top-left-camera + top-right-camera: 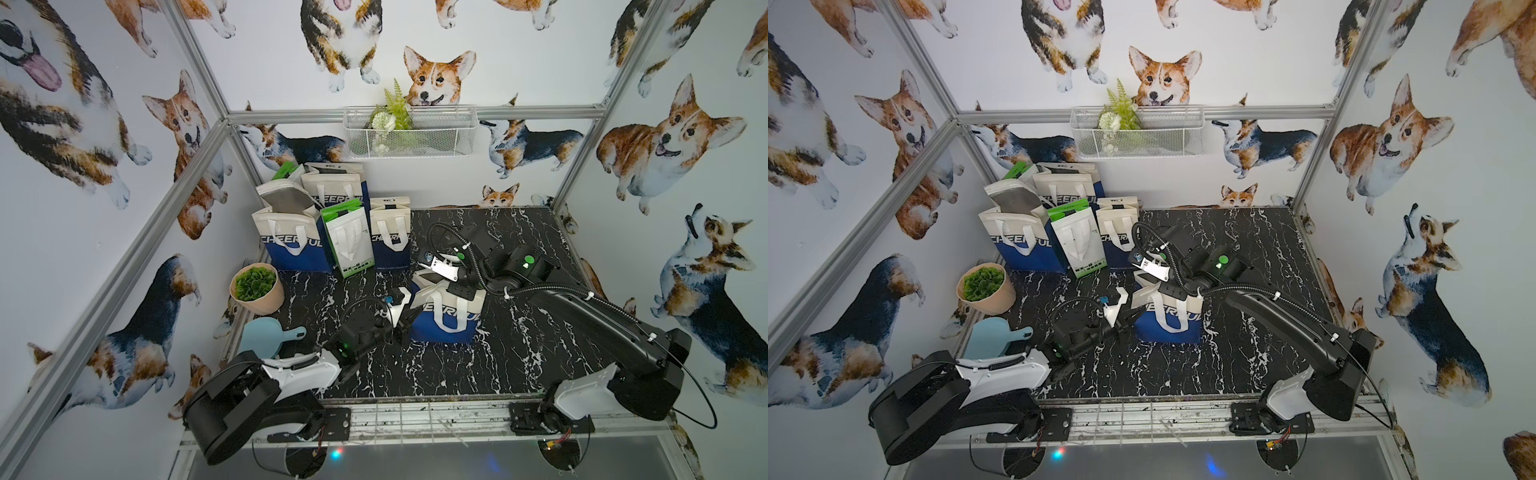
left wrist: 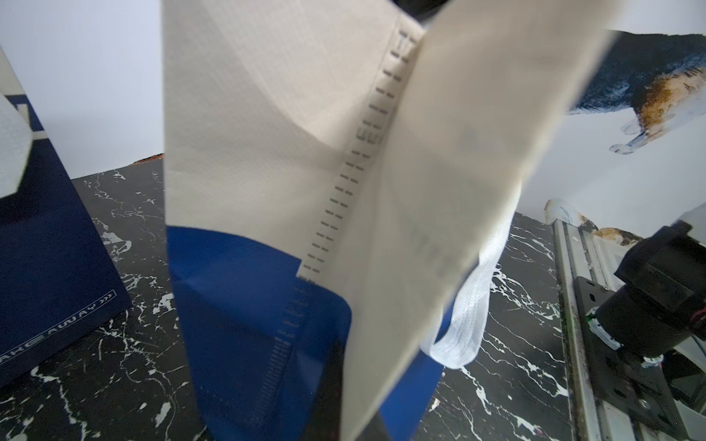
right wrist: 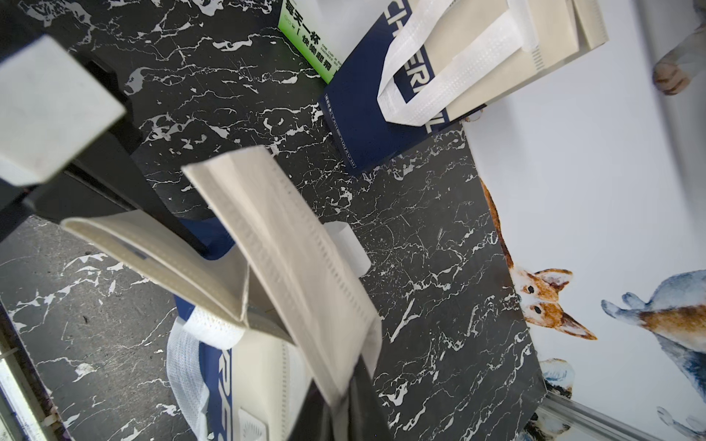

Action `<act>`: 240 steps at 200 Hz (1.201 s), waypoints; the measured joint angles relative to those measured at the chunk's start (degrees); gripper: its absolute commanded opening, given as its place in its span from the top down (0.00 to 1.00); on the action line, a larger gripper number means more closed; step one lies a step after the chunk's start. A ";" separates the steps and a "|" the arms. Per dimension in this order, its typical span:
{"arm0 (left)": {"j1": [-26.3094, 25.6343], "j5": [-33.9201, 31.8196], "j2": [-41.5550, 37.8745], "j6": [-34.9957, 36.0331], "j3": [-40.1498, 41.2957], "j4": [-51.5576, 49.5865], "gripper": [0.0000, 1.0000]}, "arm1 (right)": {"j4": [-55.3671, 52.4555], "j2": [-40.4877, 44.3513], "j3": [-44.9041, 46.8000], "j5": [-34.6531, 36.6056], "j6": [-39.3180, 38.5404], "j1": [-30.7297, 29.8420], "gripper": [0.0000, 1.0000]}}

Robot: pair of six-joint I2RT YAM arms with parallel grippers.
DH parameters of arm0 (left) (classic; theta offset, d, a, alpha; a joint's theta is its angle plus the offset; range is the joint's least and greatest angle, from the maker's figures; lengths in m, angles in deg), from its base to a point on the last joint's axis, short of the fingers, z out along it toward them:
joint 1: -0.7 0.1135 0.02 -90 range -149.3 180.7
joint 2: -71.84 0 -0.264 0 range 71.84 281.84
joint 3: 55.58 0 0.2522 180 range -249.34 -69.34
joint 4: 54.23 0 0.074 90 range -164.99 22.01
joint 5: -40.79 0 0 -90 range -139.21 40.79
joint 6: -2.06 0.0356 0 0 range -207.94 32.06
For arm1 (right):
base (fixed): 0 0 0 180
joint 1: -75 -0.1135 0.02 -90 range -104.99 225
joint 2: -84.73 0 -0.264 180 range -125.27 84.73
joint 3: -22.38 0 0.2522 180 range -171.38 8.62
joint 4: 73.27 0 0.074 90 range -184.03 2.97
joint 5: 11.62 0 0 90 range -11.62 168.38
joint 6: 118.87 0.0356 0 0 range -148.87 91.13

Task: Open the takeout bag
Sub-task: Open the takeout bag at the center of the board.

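Observation:
The takeout bag (image 1: pixel 446 320) (image 1: pixel 1169 324) is cream above and blue below, with white handles, and stands mid-table. My left gripper (image 1: pixel 409 318) (image 1: pixel 1129 318) is at its left side. In the left wrist view it is shut (image 2: pixel 344 420) on the edge of the cream panel, beside the folded gusset (image 2: pixel 267 133). My right gripper (image 1: pixel 446 286) (image 1: pixel 1167 286) is over the bag's top. In the right wrist view it is shut (image 3: pixel 345 404) on the cream top flap (image 3: pixel 298 267). The bag's mouth is spread partly apart between the two grips.
Several similar bags (image 1: pixel 316 232) stand in a group at the back left. A potted plant (image 1: pixel 257 289) and a light blue paddle-shaped board (image 1: pixel 266 336) sit at the left edge. A wire basket (image 1: pixel 409 133) hangs on the back wall. A metal rail (image 1: pixel 415 415) runs along the front.

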 measured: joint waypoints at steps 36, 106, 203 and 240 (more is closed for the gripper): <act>0.00 0.00 0.00 0.00 0.00 0.00 1.00 | -0.39 -0.15 -0.20 -0.02 -0.04 -0.02 1.00; 0.00 0.20 0.02 0.00 -0.02 0.02 1.00 | -3.39 -1.05 -2.95 -0.20 -1.84 -0.02 1.00; 0.00 0.57 0.26 -0.02 -0.17 0.13 1.00 | -4.44 -1.42 -4.24 0.04 -5.97 -0.02 1.00; 0.00 0.57 0.28 -0.02 -0.20 0.17 1.00 | -5.07 -1.73 -4.72 0.07 -6.40 -0.02 1.00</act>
